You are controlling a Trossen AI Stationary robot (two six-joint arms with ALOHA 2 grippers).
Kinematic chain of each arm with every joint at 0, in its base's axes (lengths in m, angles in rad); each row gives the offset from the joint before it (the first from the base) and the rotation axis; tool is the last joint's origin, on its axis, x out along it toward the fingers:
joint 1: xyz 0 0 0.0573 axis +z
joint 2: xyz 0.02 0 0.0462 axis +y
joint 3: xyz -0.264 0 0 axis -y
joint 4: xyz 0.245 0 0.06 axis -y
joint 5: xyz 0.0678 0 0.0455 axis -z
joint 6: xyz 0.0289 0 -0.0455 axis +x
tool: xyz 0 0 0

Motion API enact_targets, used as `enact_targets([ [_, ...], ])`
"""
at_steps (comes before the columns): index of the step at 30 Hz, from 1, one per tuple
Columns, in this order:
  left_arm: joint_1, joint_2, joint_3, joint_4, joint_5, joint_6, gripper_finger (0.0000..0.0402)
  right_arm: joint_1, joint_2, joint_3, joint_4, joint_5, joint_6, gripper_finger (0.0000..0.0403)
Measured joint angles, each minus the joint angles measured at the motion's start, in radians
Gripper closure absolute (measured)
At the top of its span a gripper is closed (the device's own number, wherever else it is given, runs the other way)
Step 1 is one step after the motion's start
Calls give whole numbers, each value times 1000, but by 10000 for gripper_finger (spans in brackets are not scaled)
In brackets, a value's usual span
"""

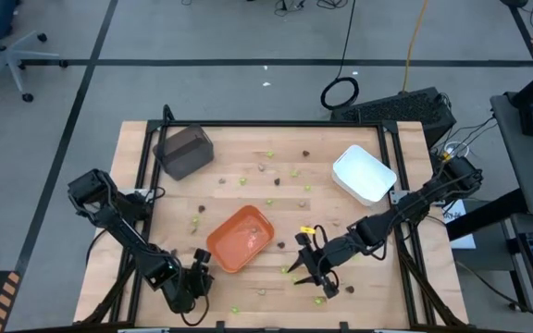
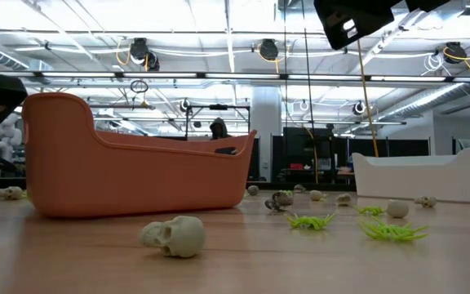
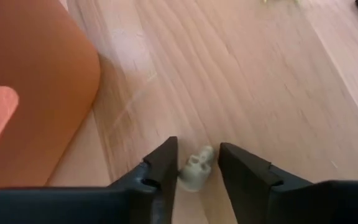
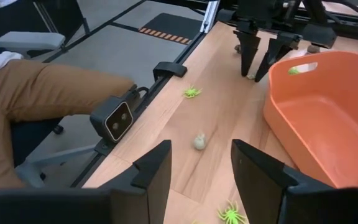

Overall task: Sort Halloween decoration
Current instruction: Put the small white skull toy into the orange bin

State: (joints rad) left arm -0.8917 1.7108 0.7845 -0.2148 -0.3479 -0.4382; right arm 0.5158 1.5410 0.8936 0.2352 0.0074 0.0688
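The Halloween decoration is many tiny pieces strewn over the wooden table (image 1: 248,185): lime-green spiders (image 2: 394,231), tan-grey skulls (image 2: 174,237) and dark bits. My left gripper (image 3: 197,165) is low over the table by the near left side of the orange tray (image 1: 241,238). It is open, with a tan-grey skull (image 3: 196,171) lying on the wood between its fingers. My right gripper (image 4: 201,168) hangs open above the table on the tray's near right side (image 1: 308,277), holding nothing. Another skull (image 4: 199,142) lies ahead of it. My left gripper has one finger on each side of the tan-grey skull (image 3: 196,171), coming slantwise from above. One finger (image 3: 166,165) is right beside the skull; I cannot tell whether it touches. There is a gap to the other finger. The skull rests on the table.
A dark grey tray (image 1: 185,151) stands at the far left and a white tray (image 1: 364,173) at the far right. The orange tray holds a small tan-grey skull (image 4: 293,70). A small camera (image 4: 118,118) sits at the table's near edge. A person's leg (image 4: 42,93) shows beyond the table.
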Motion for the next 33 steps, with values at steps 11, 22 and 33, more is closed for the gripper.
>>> enact_targets([
  [11, 0, 2, 0, -33, -10, -79, 320, 4, 0, 0, 15, 0, 3, 252],
  [22, 1, 3, -2, -58, 15, -132, 276, 4, 0, 0, 15, 0, -2, 252],
  [33, 1, 2, -2, -62, 64, -132, 371, 4, 0, 0, 13, -4, -31, 252],
])
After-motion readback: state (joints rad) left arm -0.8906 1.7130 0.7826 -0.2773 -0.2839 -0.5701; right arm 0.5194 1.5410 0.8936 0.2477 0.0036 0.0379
